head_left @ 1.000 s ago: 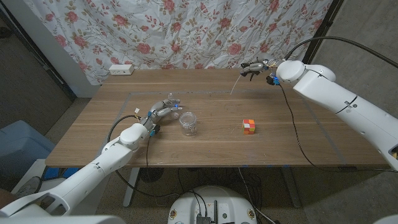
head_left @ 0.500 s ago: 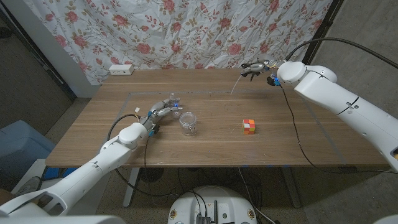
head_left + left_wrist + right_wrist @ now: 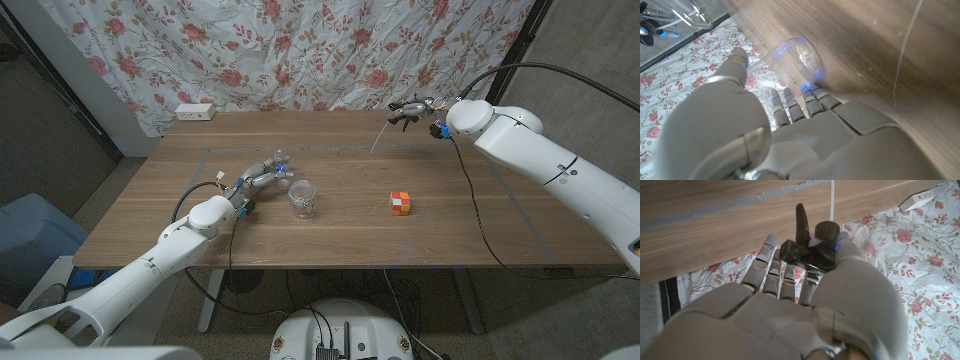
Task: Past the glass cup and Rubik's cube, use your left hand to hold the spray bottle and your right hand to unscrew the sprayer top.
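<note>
Spray bottle (image 3: 277,166) stands at about ten o'clock from the table's middle, clear-bodied and without its top, gripped by the left hand (image 3: 258,180), whose fingers (image 3: 790,102) wrap round it while the thumb presses the other side (the left wrist view shows the open neck of the bottle (image 3: 797,60) pointing away from the palm). Just beside it, toward three o'clock, sits the glass cup (image 3: 303,199), close to the left hand but apart from it as far as the head view shows. Further on toward three o'clock, well apart from the cup, the Rubik's cube (image 3: 401,203) rests on the wooden table (image 3: 460,225).

Up at about one o'clock from the table's middle, the right hand (image 3: 412,108) hangs above the far edge of the table, closed round the black sprayer top (image 3: 807,250); in the right wrist view its fingers and thumb clamp the black head, with the trigger sticking out past them. A thin white dip tube (image 3: 378,136) trails from the sprayer top down toward the table, slanting toward seven o'clock.

Behind the table hangs a floral curtain (image 3: 300,50), and a white power strip (image 3: 195,111) lies at the table's far edge near eleven o'clock.
</note>
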